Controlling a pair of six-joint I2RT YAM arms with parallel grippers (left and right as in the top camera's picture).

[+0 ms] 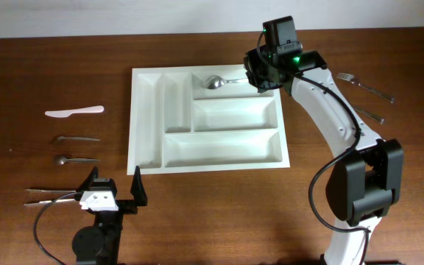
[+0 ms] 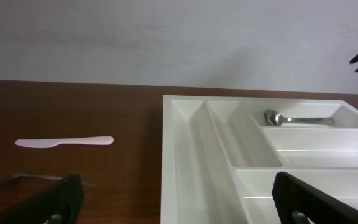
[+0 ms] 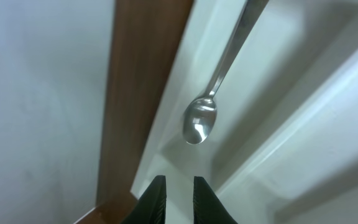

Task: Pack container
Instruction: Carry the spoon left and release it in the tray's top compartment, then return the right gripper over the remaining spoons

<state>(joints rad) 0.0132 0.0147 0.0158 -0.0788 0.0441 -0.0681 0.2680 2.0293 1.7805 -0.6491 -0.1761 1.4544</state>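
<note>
Right claw, barely parted and empty, hangs above the teaspoon in the cutlery tray; left claw gapes empty.

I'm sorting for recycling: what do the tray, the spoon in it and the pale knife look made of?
The container: white moulded plastic by its look, smooth with a soft sheen. The spoon: probably polished metal; its bowl mirrors light. The pale knife: likely matt plastic, one even pinkish-white colour, not certain.
</note>
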